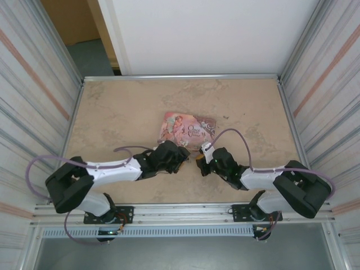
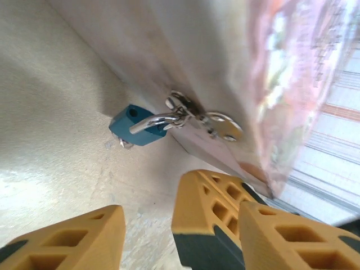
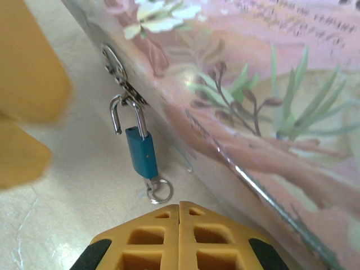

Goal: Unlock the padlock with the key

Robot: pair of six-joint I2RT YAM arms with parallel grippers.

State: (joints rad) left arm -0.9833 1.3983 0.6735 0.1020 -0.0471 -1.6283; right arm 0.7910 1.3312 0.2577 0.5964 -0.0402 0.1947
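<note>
Well, padlock (image 3: 141, 158) w/ shackle (image 3: 114, 117) open hangs on pink tin's (image 3: 270, 84) hasp (image 3: 120, 83).

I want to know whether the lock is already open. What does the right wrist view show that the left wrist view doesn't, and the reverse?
Right wrist: the full round key ring below the padlock, and the shackle with one leg hanging clear of the body. Left wrist: the empty shackle hole on the padlock's top. Both: the teal padlock hooked on the pink tin's hasp.
</note>
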